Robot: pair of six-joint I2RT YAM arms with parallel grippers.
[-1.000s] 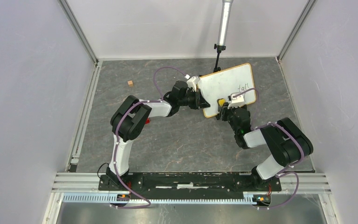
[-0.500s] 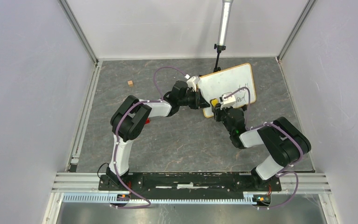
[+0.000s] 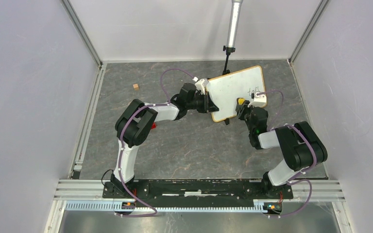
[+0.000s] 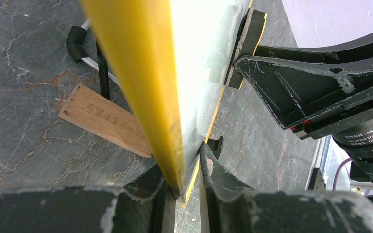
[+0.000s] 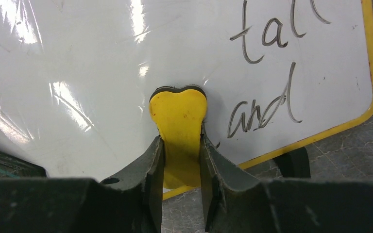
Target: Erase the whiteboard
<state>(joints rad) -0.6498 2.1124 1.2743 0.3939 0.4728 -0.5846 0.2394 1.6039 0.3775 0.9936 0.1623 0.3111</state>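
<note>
The whiteboard (image 3: 233,85) stands tilted at the back of the table, with a yellow-toned frame. My left gripper (image 3: 209,103) is shut on its left edge; the left wrist view shows the jaws (image 4: 184,170) clamping the frame (image 4: 141,73). My right gripper (image 3: 245,108) is shut on a yellow eraser (image 3: 241,102). In the right wrist view the eraser (image 5: 178,116) presses flat against the board (image 5: 77,63) between my fingers (image 5: 179,143). The dark words "tall" (image 5: 267,39) and "and" (image 5: 262,114) lie just right of the eraser. The eraser also shows in the left wrist view (image 4: 245,43).
A wooden wedge (image 4: 107,121) and a black stand foot (image 4: 77,41) sit behind the board. A small wooden cube (image 3: 136,86) lies at the back left. A camera pole (image 3: 233,24) rises behind the board. Walls close in on both sides.
My right gripper swept the eraser left along the board's lower part, then back right and slightly up toward the writing. The left gripper and the board stayed put.
</note>
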